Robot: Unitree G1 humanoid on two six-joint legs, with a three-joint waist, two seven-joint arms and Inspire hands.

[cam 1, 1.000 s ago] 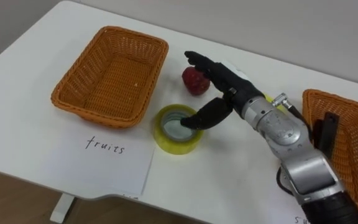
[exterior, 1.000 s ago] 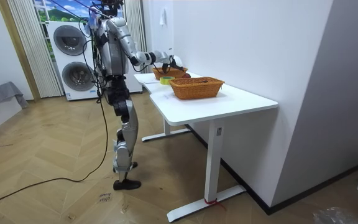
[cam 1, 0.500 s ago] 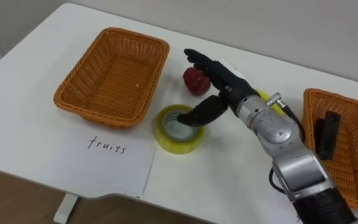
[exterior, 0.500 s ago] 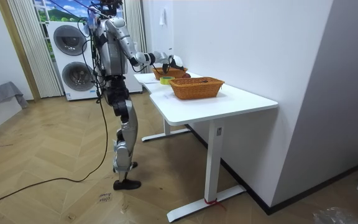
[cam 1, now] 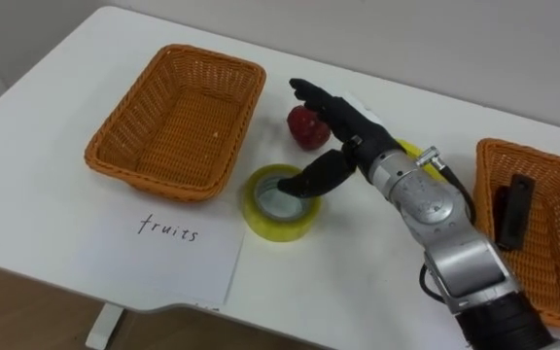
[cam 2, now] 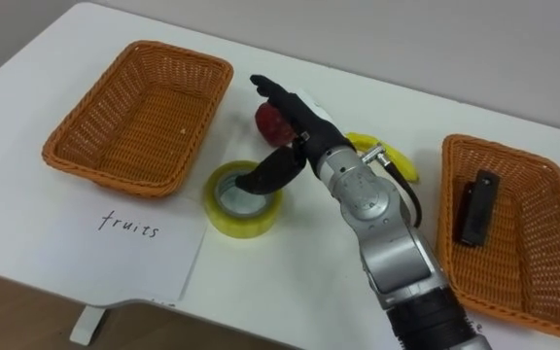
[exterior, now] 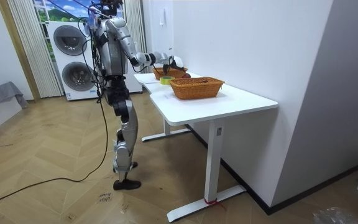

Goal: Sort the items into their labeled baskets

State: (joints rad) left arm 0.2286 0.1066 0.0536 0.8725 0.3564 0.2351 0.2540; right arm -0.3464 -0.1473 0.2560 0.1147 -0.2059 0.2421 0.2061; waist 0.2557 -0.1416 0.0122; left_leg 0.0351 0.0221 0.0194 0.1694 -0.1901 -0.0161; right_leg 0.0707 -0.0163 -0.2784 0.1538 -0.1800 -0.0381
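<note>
A yellow tape roll [cam 1: 262, 223] lies flat on the white table [cam 1: 56, 224] in front of the empty "fruits" basket [cam 1: 154, 178]. My right hand [cam 1: 358, 126] reaches in from the right. Its thumb hovers above the roll's hole and its straight fingers stretch over the red apple [cam 1: 301, 131] just behind. The hand is open and holds nothing. A banana [cam 2: 398, 165] lies partly hidden behind the wrist. The second basket [cam 1: 483, 165] at the right holds a black stapler-like object [cam 1: 509, 211]. In the room view the robot stands at the table's far end, right arm [exterior: 143, 58] out over it.
A sheet of paper with the handwritten word "fruits" [cam 1: 163, 238] lies at the table's near edge, below the left basket. The wall runs along the table's far side. Bare tabletop lies between the roll and the right basket.
The right forearm has drawn slightly inward and the view has shifted a little. The hand stays over the tape roll and the apple.
</note>
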